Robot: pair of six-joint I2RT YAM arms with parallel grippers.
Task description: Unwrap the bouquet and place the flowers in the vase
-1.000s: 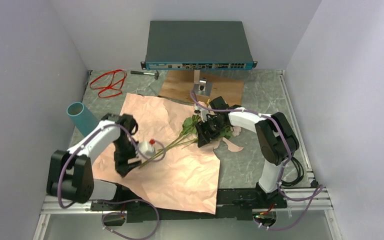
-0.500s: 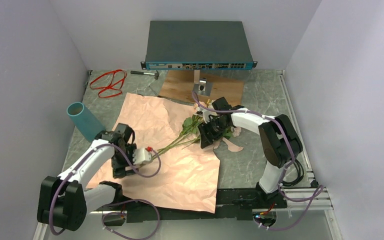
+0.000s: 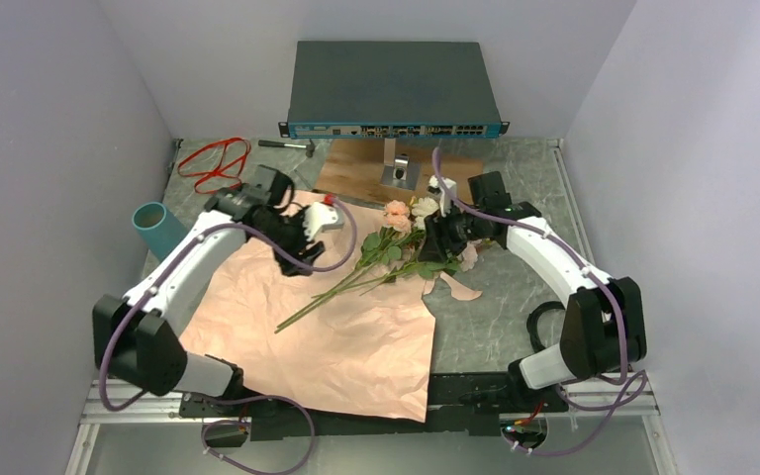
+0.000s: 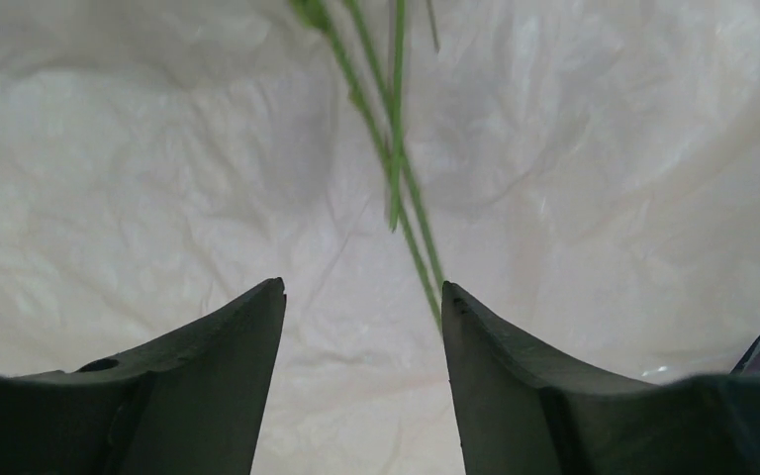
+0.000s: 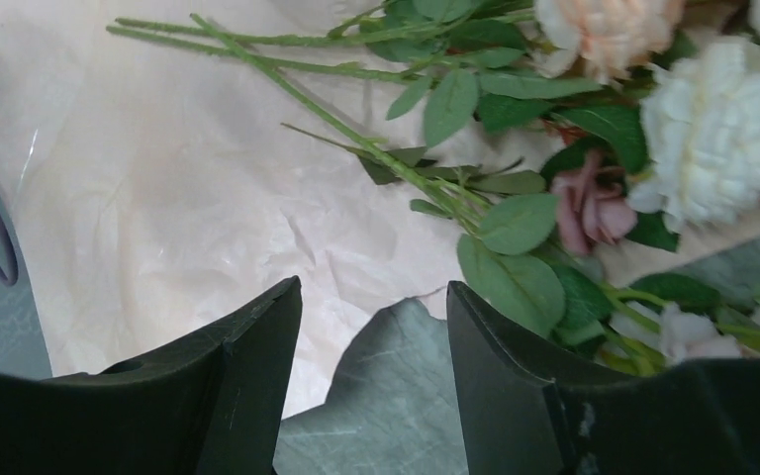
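Observation:
The bouquet lies undone: its crinkled pink paper [image 3: 356, 336] is spread flat and the flowers [image 3: 396, 247] rest on it, blooms at the back right and stem ends toward the front left. The teal vase [image 3: 161, 236] stands off the paper at the left. My left gripper [image 3: 292, 257] hangs open over the paper's back left part; green stems [image 4: 396, 168] lie just ahead of its empty jaws [image 4: 363, 287]. My right gripper [image 3: 440, 242] is open beside the blooms, above the paper's torn edge [image 5: 158, 178]. A peach bloom [image 5: 604, 30] and a white bloom [image 5: 722, 139] lie ahead of it to its right.
The red ribbon [image 3: 216, 163] lies loose at the back left. A grey network switch [image 3: 393, 89] stands along the back wall. In front of it are a brown board [image 3: 356, 178] carrying a small metal stand [image 3: 396, 170], and a small tool [image 3: 292, 145].
My left arm swung from the paper's front left to its back left. My right arm pulled back and to the right, uncovering the blooms. The flowers have stayed where they were.

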